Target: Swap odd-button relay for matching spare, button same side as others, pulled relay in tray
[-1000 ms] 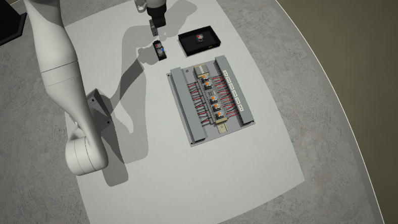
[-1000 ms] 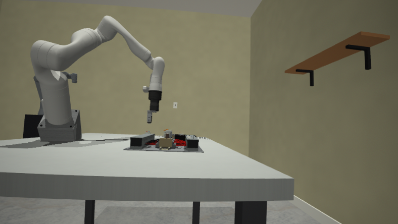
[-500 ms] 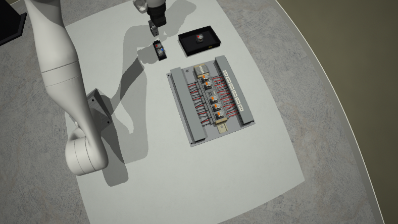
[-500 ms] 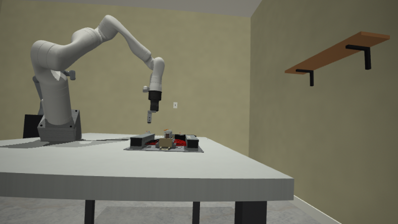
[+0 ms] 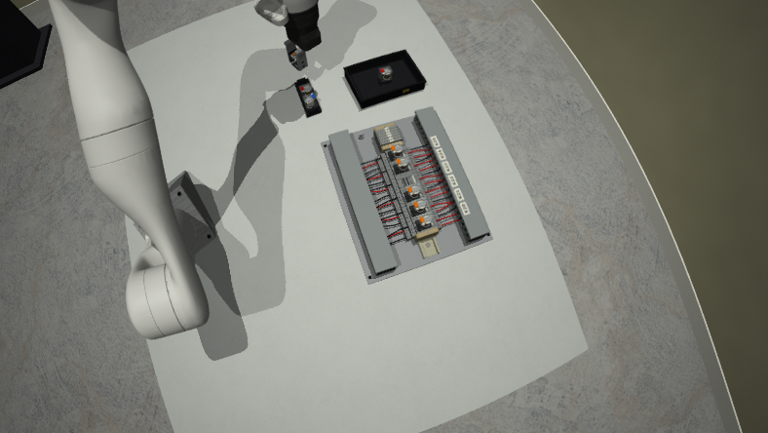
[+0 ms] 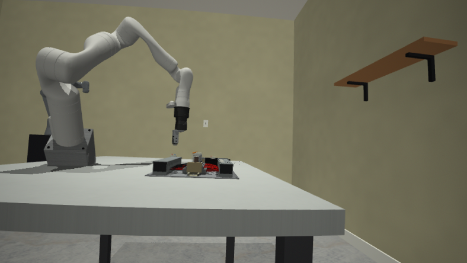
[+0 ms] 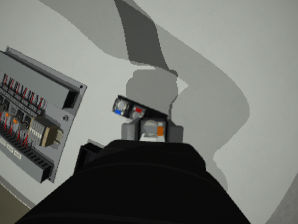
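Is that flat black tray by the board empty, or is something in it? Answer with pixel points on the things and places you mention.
Not empty: the black tray (image 5: 352,90) holds one relay with a red button (image 5: 385,74), seen from above.

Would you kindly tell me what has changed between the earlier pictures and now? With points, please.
Very little: the gripper (image 5: 296,58) (image 6: 175,142) (image 7: 153,126) appears to have turned slightly at the wrist; I cannot tell which way. Nothing was visibly taken or let go: it still holds the orange-button relay (image 5: 293,55) (image 7: 150,128). The spare rack (image 5: 313,112) (image 7: 152,111), tray (image 5: 384,99) (image 6: 211,160) (image 7: 80,162) and relay panel (image 5: 413,263) (image 6: 156,175) (image 7: 70,115) stayed put.
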Controlling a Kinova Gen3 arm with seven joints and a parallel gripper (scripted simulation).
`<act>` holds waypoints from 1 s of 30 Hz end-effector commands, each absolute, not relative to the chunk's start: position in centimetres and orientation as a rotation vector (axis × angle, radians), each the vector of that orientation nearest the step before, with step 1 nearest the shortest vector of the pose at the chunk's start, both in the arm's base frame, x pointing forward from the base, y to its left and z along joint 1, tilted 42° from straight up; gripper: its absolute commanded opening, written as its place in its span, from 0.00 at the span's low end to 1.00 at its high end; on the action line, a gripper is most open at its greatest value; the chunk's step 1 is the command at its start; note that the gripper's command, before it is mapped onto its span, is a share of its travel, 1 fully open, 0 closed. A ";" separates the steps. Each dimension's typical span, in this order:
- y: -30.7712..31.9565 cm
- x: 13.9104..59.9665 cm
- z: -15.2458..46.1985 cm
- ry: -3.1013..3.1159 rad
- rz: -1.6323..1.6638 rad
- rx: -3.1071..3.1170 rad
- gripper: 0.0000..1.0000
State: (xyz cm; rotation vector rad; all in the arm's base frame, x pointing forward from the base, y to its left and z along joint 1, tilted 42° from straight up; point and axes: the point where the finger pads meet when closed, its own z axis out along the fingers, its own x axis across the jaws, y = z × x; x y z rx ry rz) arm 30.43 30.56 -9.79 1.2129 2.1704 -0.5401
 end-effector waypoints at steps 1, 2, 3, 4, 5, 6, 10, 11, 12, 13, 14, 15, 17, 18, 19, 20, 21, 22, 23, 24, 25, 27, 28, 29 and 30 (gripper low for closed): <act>30.8 30.4 -9.7 2.195 -0.548 1.185 0.00; 30.8 30.5 -9.7 2.206 -0.554 1.169 0.00; 30.8 30.5 -9.7 2.217 -0.560 1.153 0.00; 30.8 30.5 -9.7 2.228 -0.567 1.137 0.00; 30.8 30.5 -9.7 2.238 -0.573 1.121 0.00; 30.8 30.5 -9.7 2.238 -0.573 1.121 0.00; 30.8 30.4 -9.7 2.268 -0.592 1.071 0.00; 30.8 30.4 -9.7 2.278 -0.599 1.055 0.00; 30.8 30.4 -9.7 2.288 -0.605 1.038 0.00; 30.8 30.4 -9.7 2.298 -0.611 1.022 0.00; 30.8 30.4 -9.7 2.308 -0.617 1.005 0.00; 30.8 30.5 -9.7 2.318 -0.623 0.988 0.00; 30.8 30.5 -9.7 2.338 -0.635 0.955 0.00; 30.8 30.5 -9.7 2.347 -0.641 0.938 0.00; 30.8 30.5 -9.7 2.357 -0.647 0.921 0.00; 30.8 30.5 -9.7 2.366 -0.653 0.904 0.00; 30.8 30.5 -9.7 2.375 -0.658 0.886 0.00; 30.8 30.5 -9.7 2.385 -0.664 0.869 0.00; 30.8 30.5 -9.7 2.385 -0.664 0.869 0.00; 30.8 30.5 -9.7 2.385 -0.664 0.869 0.00; 30.8 30.4 -9.7 2.386 -0.668 0.862 0.00; 30.8 30.5 -9.7 2.392 -0.672 0.850 0.00; 30.8 30.5 -9.7 2.395 -0.674 0.844 0.00; 30.8 30.5 -9.7 2.399 -0.675 0.838 0.00; 30.8 30.5 -9.7 2.402 -0.677 0.832 0.00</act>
